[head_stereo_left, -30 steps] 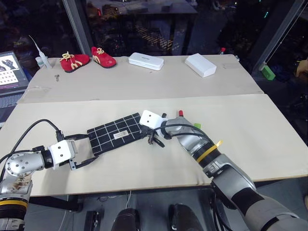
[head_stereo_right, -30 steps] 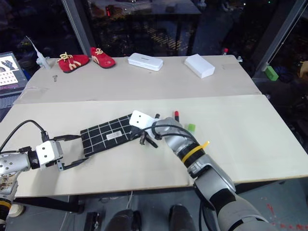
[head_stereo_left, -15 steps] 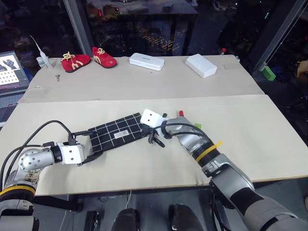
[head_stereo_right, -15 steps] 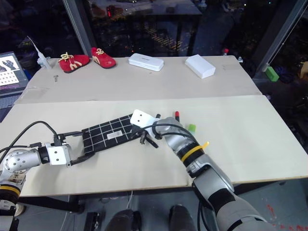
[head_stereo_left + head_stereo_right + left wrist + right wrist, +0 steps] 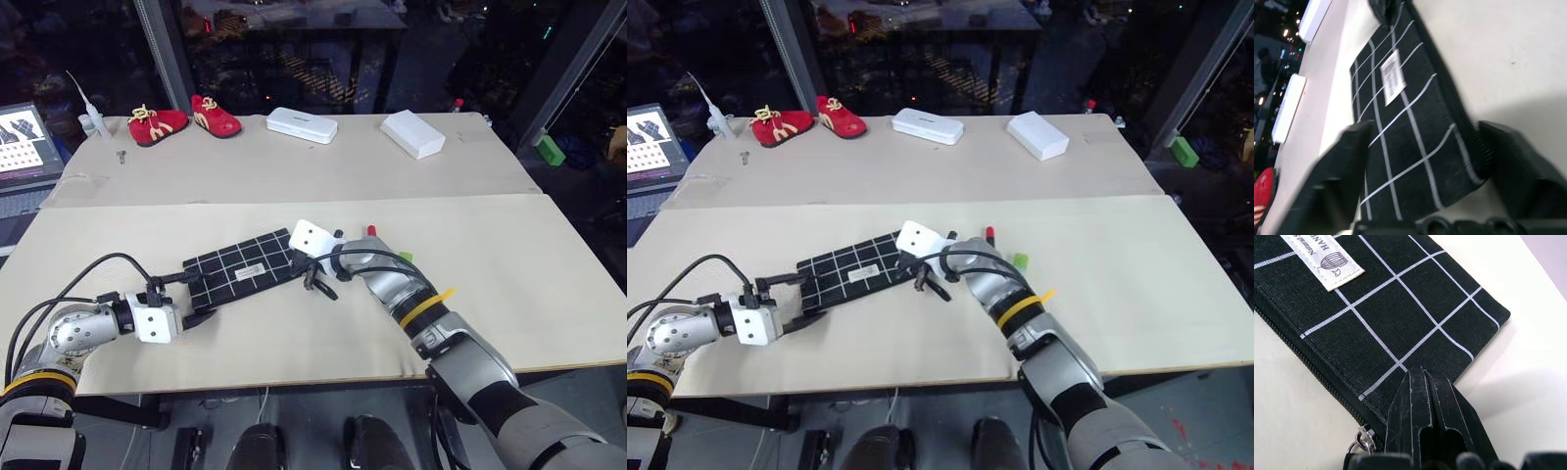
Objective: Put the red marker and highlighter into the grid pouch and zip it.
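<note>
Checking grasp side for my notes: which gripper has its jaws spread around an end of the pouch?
The left gripper: its jaws straddle the pouch's end. The right gripper is shut at the opposite end.

Plenty of bare table (image 5: 549,284) along the near edge and out to the right edge. The grid pouch (image 5: 240,269) blocks the middle, with the left gripper (image 5: 191,299) and right gripper (image 5: 315,279) crowding its ends.

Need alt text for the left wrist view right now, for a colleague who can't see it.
The left gripper straddles the near end of the grid pouch, one black finger on each side, jaws apart. The pouch is held a little above the pale table, its white label facing up.
</note>
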Tool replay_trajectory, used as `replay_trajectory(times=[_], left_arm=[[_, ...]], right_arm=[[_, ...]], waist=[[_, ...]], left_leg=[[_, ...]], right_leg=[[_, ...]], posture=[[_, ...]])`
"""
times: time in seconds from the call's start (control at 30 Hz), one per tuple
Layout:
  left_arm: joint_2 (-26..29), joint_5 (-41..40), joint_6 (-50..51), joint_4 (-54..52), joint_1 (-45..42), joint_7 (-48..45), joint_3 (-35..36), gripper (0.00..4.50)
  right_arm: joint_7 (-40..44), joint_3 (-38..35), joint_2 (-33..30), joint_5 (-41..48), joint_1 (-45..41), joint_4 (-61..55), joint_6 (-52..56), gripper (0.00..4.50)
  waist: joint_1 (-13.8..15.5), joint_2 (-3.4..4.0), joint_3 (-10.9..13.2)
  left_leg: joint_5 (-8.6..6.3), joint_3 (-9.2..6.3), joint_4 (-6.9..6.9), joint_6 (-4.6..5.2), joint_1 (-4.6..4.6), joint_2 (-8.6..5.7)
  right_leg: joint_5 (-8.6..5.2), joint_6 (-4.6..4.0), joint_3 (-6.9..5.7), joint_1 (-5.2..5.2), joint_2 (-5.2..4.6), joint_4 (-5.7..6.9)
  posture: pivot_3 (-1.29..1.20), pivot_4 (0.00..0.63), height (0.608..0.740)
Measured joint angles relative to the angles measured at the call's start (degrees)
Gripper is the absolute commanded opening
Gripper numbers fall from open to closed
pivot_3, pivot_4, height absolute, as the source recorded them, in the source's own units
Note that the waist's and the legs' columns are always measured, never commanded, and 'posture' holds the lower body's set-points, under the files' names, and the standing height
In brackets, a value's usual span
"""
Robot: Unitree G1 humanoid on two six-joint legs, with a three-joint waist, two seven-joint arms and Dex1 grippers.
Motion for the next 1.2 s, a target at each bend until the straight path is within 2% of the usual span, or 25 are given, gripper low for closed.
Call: replay_trajectory(times=[0.2,0.23,0.4,0.57,0.63,0.8,0.87,1.0,1.1,1.2], left_arm=[[-0.01,0.24,-1.44,3.66,-2.43,0.69,-1.89,0.16],[0.0,0.25,-1.49,4.2,-2.88,0.7,-2.01,0.07],[-0.04,-0.11,-2.42,5.96,-3.49,1.0,-2.36,0.07],[-0.81,-2.7,-1.3,6.7,-3.56,0.37,-2.34,0.0],[-1.3,-4.9,0.38,6.6,-3.4,-1.03,-2.23,0.0],[-6.31,-17.78,12.11,-0.14,0.8,-6.18,0.84,0.0],[-8.3,-22.52,20.2,-6.47,3.52,-7.56,1.77,0.0],[-9.22,-28.72,34.22,-19.0,7.96,-7.86,3.66,0.0],[-9.4,-31.06,42.77,-26.9,10.14,-6.81,5.2,0.0],[-9.65,-31.4,49.11,-31.86,11.58,-6.13,5.76,0.0]], right_arm=[[-0.03,-0.33,-0.03,-0.01,0.0,0.18,-0.21,0.0],[-0.14,-0.34,-0.03,-0.02,0.0,0.16,-0.22,0.0],[0.04,-0.35,-0.16,-0.01,0.08,-0.43,-0.22,0.0],[2.73,-3.25,-1.51,2.2,1.67,-2.96,1.09,1.41],[5.11,-5.7,-2.1,4.87,2.8,-5.04,4.03,2.24],[12.89,-11.8,-5.72,14.37,5.04,-16.31,16.11,3.83],[15.42,-16.61,-7.89,20.78,4.51,-22.57,23.47,3.83],[17.15,-23.02,-13.57,27.62,3.07,-29.94,31.04,3.83],[17.26,-23.48,-17.0,28.7,4.6,-32.48,32.55,3.83],[15.07,-21.43,-17.69,27.54,7.29,-32.71,33.05,3.83]], waist=[[0.09,0.0,0.0],[0.16,0.01,0.0],[0.17,0.01,0.0],[0.48,0.01,0.0],[0.53,0.02,0.01],[0.59,0.11,0.07],[0.56,0.1,0.06],[0.55,0.1,0.06],[0.51,0.1,0.06],[0.34,0.09,0.07]], left_leg=[[0.0,0.0,0.0,0.0,0.0,0.0],[0.0,0.01,-0.01,0.0,0.02,0.0],[0.0,0.01,-0.01,0.0,0.0,0.01],[0.0,-0.01,-0.03,0.01,-0.13,0.0],[0.0,-0.02,-0.03,0.01,-0.17,0.0],[0.0,-0.21,-0.02,0.03,-0.5,0.02],[0.01,-0.43,0.02,0.03,-0.8,0.01],[-0.01,-0.61,0.0,0.04,-0.94,0.02],[-0.01,-0.61,-0.02,0.04,-0.91,0.0],[0.01,-0.56,-0.02,0.02,-0.83,-0.01]], right_leg=[[0.0,0.0,-0.01,0.0,0.0,0.0],[0.0,0.0,-0.02,0.01,-0.01,0.0],[0.0,0.0,-0.02,-0.03,0.0,-0.01],[0.0,0.0,-0.07,-0.1,-0.02,-0.04],[0.0,0.0,-0.07,-0.14,-0.02,-0.04],[0.02,0.01,-0.04,-0.46,-0.05,-0.02],[0.07,0.02,-0.05,-0.71,0.01,0.03],[0.08,0.03,-0.18,-0.73,0.06,-0.07],[0.07,0.03,-0.16,-0.72,0.06,-0.21],[0.07,0.03,-0.11,-0.71,0.08,-0.15]], posture=[[0.0,0.15,0.74],[0.0,0.15,0.74],[0.0,0.15,0.74],[0.0,0.15,0.74],[0.0,0.15,0.74],[0.0,0.15,0.74],[0.0,0.15,0.74],[0.0,0.15,0.74],[0.0,0.15,0.74],[0.0,0.15,0.74]])
